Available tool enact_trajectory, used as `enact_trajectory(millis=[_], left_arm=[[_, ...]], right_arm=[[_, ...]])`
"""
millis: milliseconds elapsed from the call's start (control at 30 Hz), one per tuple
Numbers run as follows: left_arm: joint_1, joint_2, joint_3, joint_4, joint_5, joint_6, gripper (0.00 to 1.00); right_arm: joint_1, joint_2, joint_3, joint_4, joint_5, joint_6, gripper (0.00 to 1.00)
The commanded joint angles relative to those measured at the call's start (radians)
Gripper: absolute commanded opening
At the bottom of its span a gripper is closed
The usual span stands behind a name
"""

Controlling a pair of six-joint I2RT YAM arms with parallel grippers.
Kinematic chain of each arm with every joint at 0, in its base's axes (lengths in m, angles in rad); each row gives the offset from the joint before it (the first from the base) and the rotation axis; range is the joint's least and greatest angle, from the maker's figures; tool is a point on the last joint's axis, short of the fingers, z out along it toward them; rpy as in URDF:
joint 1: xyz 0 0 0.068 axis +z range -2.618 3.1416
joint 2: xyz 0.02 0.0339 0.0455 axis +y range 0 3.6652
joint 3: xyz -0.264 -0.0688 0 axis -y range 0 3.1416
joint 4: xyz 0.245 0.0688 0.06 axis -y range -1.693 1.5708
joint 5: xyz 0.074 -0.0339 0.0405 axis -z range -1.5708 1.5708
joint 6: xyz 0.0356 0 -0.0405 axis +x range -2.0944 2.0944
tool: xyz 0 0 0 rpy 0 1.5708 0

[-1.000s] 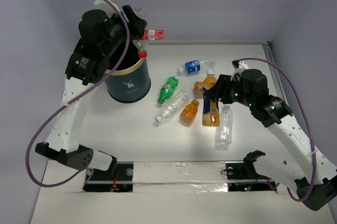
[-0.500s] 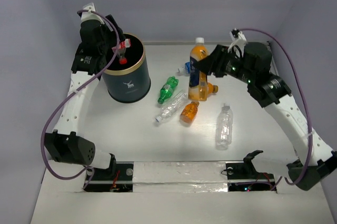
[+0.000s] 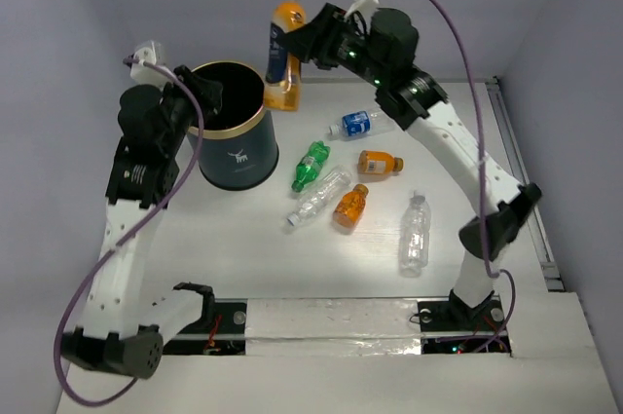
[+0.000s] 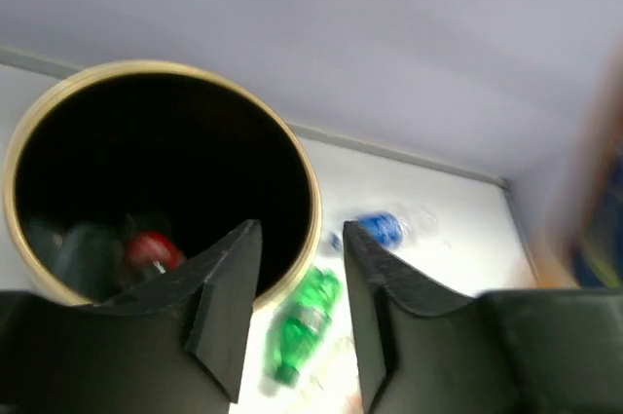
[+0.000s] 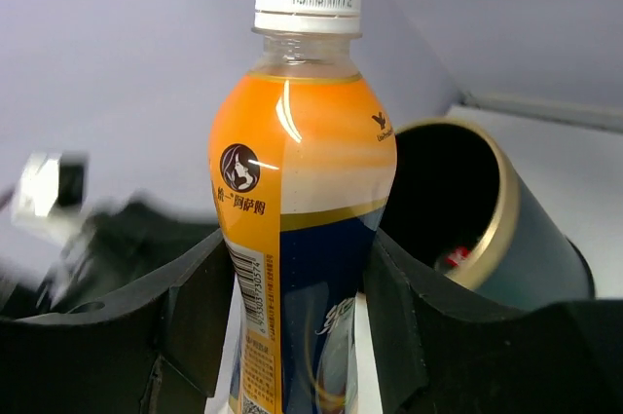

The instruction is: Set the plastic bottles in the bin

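Note:
My right gripper (image 3: 292, 49) is shut on an orange-filled bottle (image 3: 283, 48) with a white cap and a blue and orange label, held upright in the air just right of the dark teal bin (image 3: 234, 139). The same bottle (image 5: 297, 200) fills the right wrist view, with the bin (image 5: 487, 219) behind it. My left gripper (image 3: 200, 102) is open and empty over the bin's left rim. In the left wrist view the bin (image 4: 156, 180) holds a red-labelled bottle (image 4: 148, 252). A green bottle (image 3: 311, 165), a blue-labelled bottle (image 3: 358, 124), two orange bottles (image 3: 378, 163) and two clear bottles (image 3: 415, 232) lie on the table.
The white table (image 3: 243, 248) is walled by a grey backdrop at the back and sides. A metal rail (image 3: 521, 170) runs along the right edge. The green bottle (image 4: 302, 321) and the blue-labelled bottle (image 4: 380, 229) show past my left fingers.
My right gripper lifted the orange bottle off the table and carried it up and left to beside the bin. My left gripper let its red-capped bottle go into the bin and drew back left.

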Motion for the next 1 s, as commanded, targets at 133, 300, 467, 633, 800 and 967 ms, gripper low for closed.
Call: enact_trajectory(millis=[133,300,467,633,800,967], left_arm=[[-0.083,-0.218,-0.183,-0.11,0.063,-0.045,0.24],[-0.101,-0.332,-0.26,-0.226,0.069,-0.081,0.23],[-0.101,-0.401,-0.361,-0.277,0.143,-0.129,0.25],[-0.111,-0.436,-0.427,-0.302,0.215,-0.138,0.42],[-0.135,-0.425,-0.469,-0.28,0.246,-0.138,0.54],[-0.178,-0.404,-0.473,-0.248,0.237,-0.129,0.59]], right_arm=[[0.05,0.373,0.491,0.028,0.153,0.03,0.54],[0.073,0.464,0.52,0.099,0.211,0.032,0.52],[0.117,0.555,0.567,0.103,0.272,-0.007,0.53],[0.146,0.579,0.563,0.107,0.309,-0.004,0.58],[0.166,0.561,0.524,0.084,0.329,-0.062,0.81],[0.185,0.489,0.423,0.083,0.346,-0.105,0.91]])
